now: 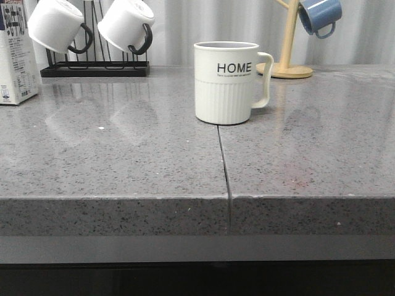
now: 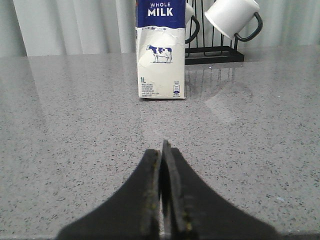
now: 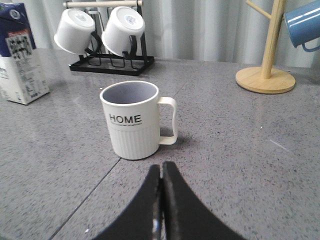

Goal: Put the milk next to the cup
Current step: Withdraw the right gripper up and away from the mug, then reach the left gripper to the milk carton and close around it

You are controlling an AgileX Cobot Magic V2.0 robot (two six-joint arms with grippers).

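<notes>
The milk (image 1: 16, 52) stands upright at the far left edge of the front view, well apart from the cup (image 1: 226, 81), which sits near the middle of the table (image 1: 123, 166) with its handle to the right, so the carton must travel rightward. The left gripper (image 2: 162, 200) is pressed closed and empty, aimed straight at the carton's cow side, probably lined up for a reach once it opens. The right gripper (image 3: 161, 200), also closed on nothing, faces the cup.

cup (image 1: 224, 82) — "home"; milk (image 2: 160, 50) — "whole milk" (also "1l")
</notes>
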